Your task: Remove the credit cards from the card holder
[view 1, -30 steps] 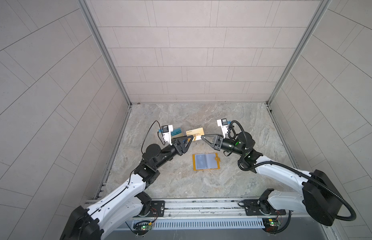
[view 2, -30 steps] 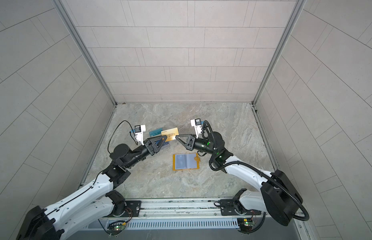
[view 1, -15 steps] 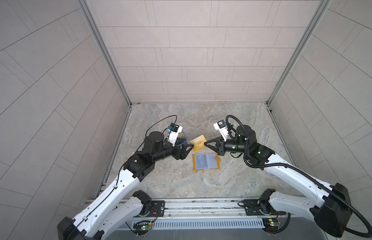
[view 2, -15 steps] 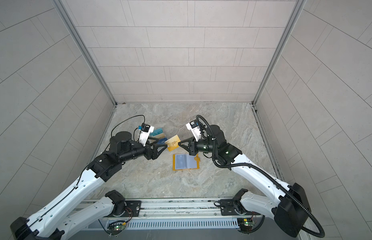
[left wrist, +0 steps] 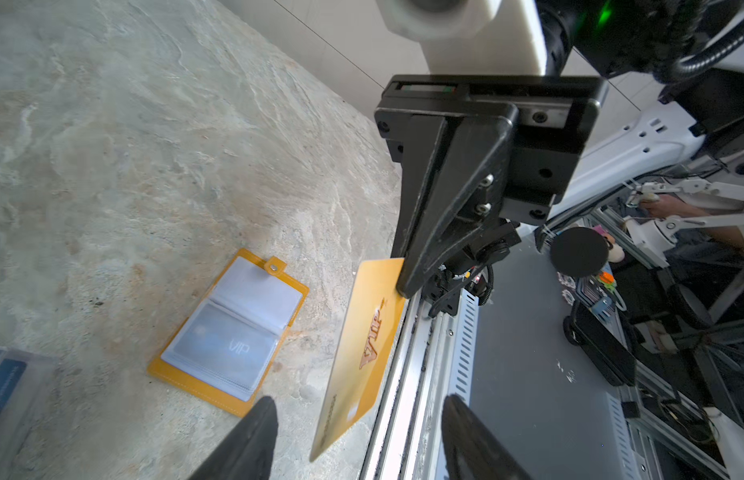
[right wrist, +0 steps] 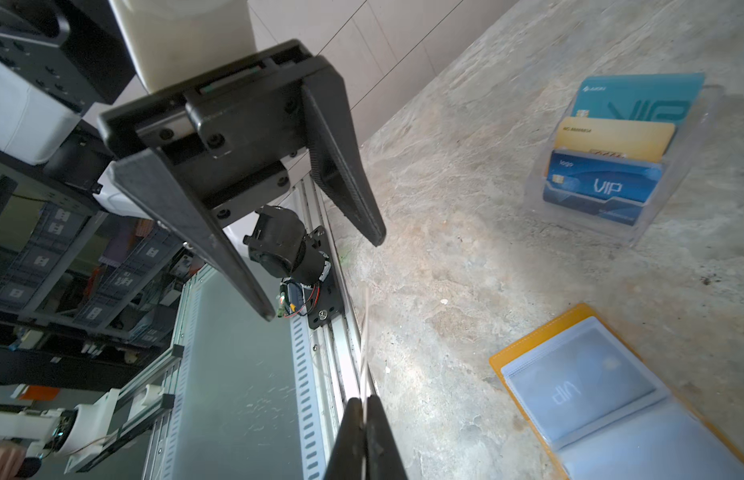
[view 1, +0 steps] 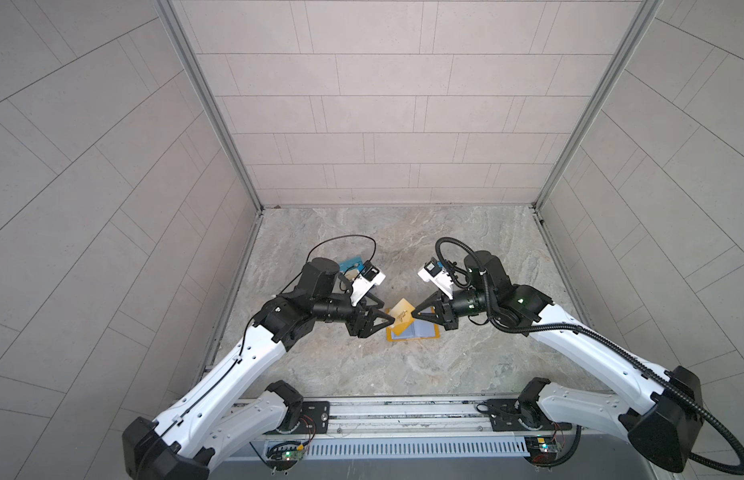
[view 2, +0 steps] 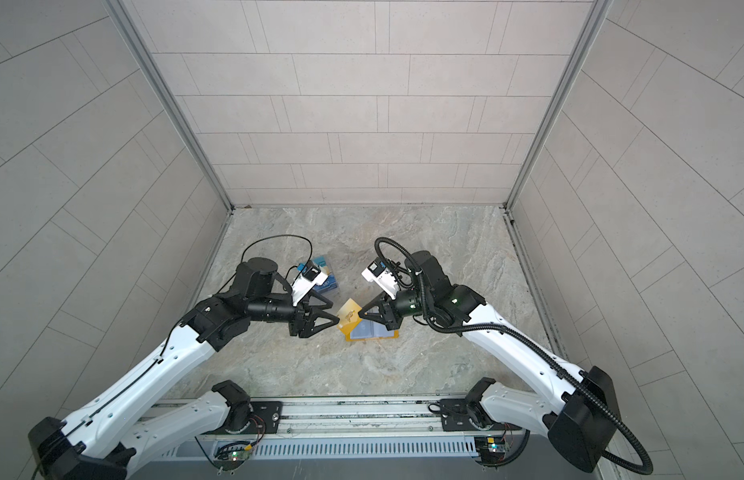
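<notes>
The card holder (view 1: 411, 337) (view 2: 372, 336) lies open on the stone table, yellow with clear sleeves (left wrist: 233, 328) (right wrist: 528, 345). One sleeve shows a blue credit card (left wrist: 224, 345) (right wrist: 578, 386). A gold credit card (view 1: 401, 318) (view 2: 348, 316) (left wrist: 362, 345) hangs in the air over the holder's left edge. My right gripper (view 1: 414, 316) (view 2: 360, 314) (right wrist: 364, 401) is shut on one end of it. My left gripper (view 1: 387, 311) (view 2: 335, 312) (left wrist: 359, 401) is open, and the card's free end lies between its fingers without touching them.
A clear acrylic stand (view 1: 349, 264) (view 2: 326, 286) (right wrist: 619, 158) with several cards is on the table behind the left wrist. The metal rail (left wrist: 428, 374) runs along the table's front edge. Tiled walls close in both sides and the back.
Both grippers and the gold card have come forward from the middle of the table to above the holder's left edge. The card has tilted up on edge. The left jaws widened, then narrowed.
</notes>
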Motion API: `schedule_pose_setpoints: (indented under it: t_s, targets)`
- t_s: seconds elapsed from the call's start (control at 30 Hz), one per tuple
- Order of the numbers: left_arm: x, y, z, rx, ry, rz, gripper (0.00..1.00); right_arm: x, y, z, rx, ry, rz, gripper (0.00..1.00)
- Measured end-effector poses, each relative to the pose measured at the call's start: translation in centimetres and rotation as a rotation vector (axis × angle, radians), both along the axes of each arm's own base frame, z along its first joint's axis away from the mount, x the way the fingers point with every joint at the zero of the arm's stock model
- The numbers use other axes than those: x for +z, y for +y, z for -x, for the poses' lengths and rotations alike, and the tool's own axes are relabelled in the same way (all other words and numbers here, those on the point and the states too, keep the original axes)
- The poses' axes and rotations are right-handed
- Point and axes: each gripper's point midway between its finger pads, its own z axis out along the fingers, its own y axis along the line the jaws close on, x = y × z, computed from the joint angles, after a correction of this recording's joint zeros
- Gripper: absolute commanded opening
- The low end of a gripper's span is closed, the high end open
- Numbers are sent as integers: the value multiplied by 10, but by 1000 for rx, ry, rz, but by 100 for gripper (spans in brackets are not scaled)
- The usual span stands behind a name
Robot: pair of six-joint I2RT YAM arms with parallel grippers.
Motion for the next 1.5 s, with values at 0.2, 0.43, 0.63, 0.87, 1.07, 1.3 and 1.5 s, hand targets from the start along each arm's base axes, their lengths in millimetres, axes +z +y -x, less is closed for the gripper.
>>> schedule_pose_setpoints:
  t_s: [0.2,0.43,0.63,0.87,1.07,1.3,1.5]
  targets:
    - [1,-4,11,-81,26,16,53,1,2,9,54,-19,-3,0]
    - [-4,-7,22,-160,66,22,40,2,6,10,88,-31,-10,0]
    - [-6,-8,28,-195,85,28,28,2,7,12,107,-30,-12,0]
    - [-8,-8,31,-221,94,31,16,1,9,15,130,-27,-17,0]
    - [-11,-8,30,-227,104,26,6,0,10,15,136,-22,-19,0]
    - [-13,-8,29,-222,108,20,0,-1,10,14,129,-24,-13,1]
    - [-14,-8,27,-208,99,4,0,-4,9,6,89,-45,10,36]
